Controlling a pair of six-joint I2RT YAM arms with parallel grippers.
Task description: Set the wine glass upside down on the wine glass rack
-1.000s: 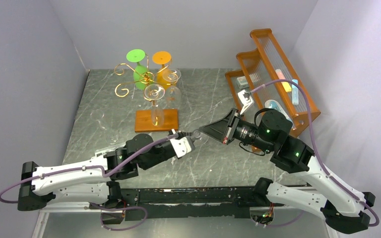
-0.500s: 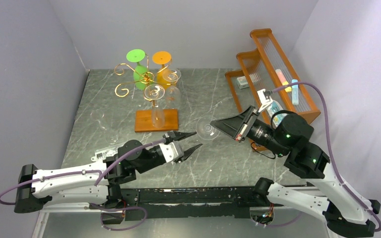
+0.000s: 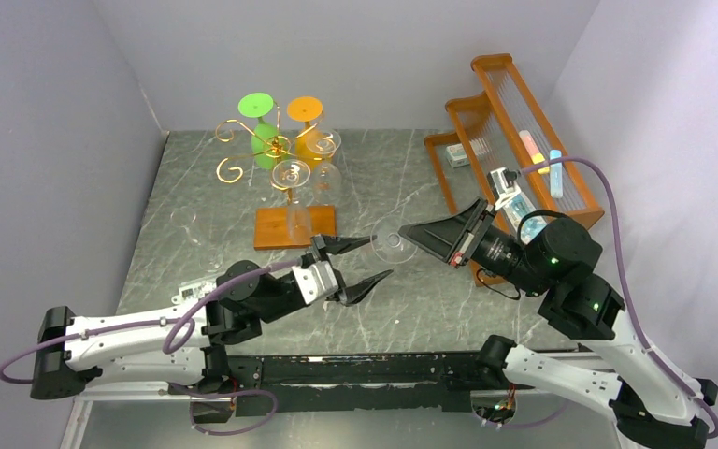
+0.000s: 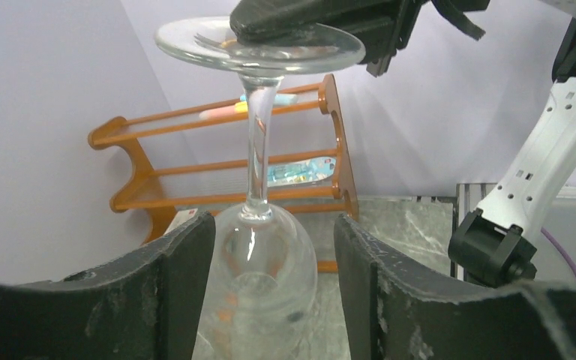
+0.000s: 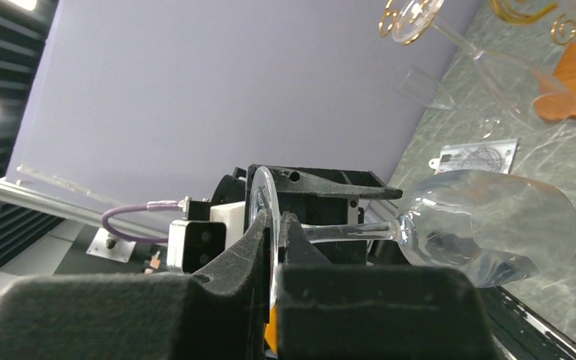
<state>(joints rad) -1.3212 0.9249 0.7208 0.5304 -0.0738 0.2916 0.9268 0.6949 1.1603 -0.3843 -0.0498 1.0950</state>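
Note:
A clear wine glass [image 3: 388, 245] hangs upside down over the middle of the table, foot up and bowl down. My right gripper [image 3: 409, 235] is shut on the rim of its foot [image 5: 264, 217], with the stem and bowl [image 5: 487, 225] sticking out past the fingers. My left gripper [image 3: 380, 257] is open, its fingers standing either side of the bowl [image 4: 259, 262] without touching it. The wine glass rack [image 3: 276, 145], gold wire on a wooden base [image 3: 294, 227], stands at the back left of the glass.
A green glass [image 3: 260, 126], an orange glass [image 3: 307, 126] and clear glasses [image 3: 292, 178] hang on the rack. An orange slatted shelf [image 3: 514, 140] fills the back right. A metal tag [image 3: 196, 281] lies on the table at left.
My left gripper has opened and risen a little. The right gripper has kept hold of the foot and shifted slightly right and back.

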